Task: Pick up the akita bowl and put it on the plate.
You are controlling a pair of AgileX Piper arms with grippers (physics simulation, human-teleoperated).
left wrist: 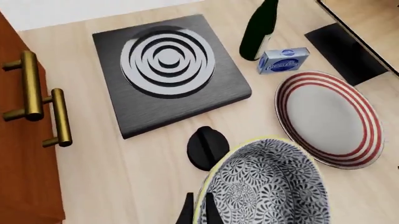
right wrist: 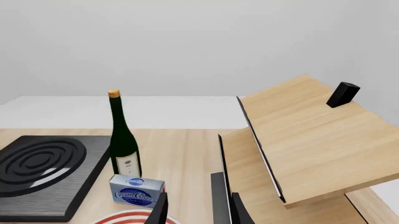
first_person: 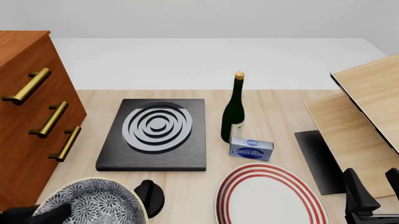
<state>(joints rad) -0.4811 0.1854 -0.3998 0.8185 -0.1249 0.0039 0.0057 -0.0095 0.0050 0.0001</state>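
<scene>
The akita bowl [first_person: 93,204], white with a dense dark leaf pattern, is at the front left of the table, beside a black knob. In the left wrist view the bowl [left wrist: 268,186] fills the near foreground and looks tilted. My left gripper [left wrist: 199,212] has one finger on each side of its rim and is shut on it; in the front view that gripper [first_person: 53,213] is a dark shape at the bowl's left edge. The plate [first_person: 268,200], white with red rings, lies to the bowl's right with nothing on it. My right gripper [first_person: 374,191] hangs open, right of the plate.
A black square stove [first_person: 156,133] lies behind the bowl, and the black knob [first_person: 151,196] sits between bowl and plate. A green wine bottle [first_person: 235,112] and a blue box [first_person: 251,149] stand behind the plate. There is a wooden drawer cabinet [first_person: 31,116] on the left and a slanted wooden rack [first_person: 367,107] on the right.
</scene>
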